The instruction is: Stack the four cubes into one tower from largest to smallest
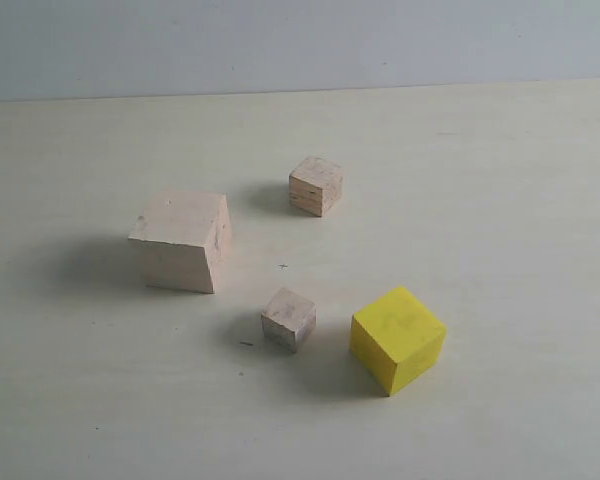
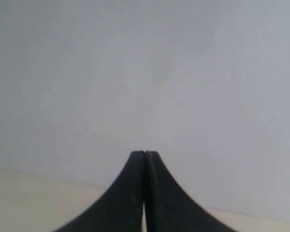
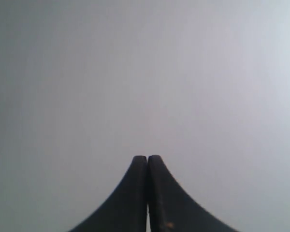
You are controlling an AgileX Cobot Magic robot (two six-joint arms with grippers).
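Observation:
Four cubes lie apart on the pale table in the exterior view. The large pale wooden cube (image 1: 182, 241) is at the left. The bright yellow cube (image 1: 397, 338) sits at the front right. One small wooden cube (image 1: 316, 185) is at the back, and the smaller greyish one (image 1: 289, 318) lies in front, between the large and yellow cubes. No tower stands. Neither arm shows in the exterior view. My left gripper (image 2: 144, 153) is shut with its black fingers pressed together and empty, facing a grey wall. My right gripper (image 3: 147, 158) is likewise shut and empty.
The pale table (image 1: 500, 200) runs back to a grey wall (image 1: 300, 40). A strip of the table edge (image 2: 29, 193) shows low in the left wrist view.

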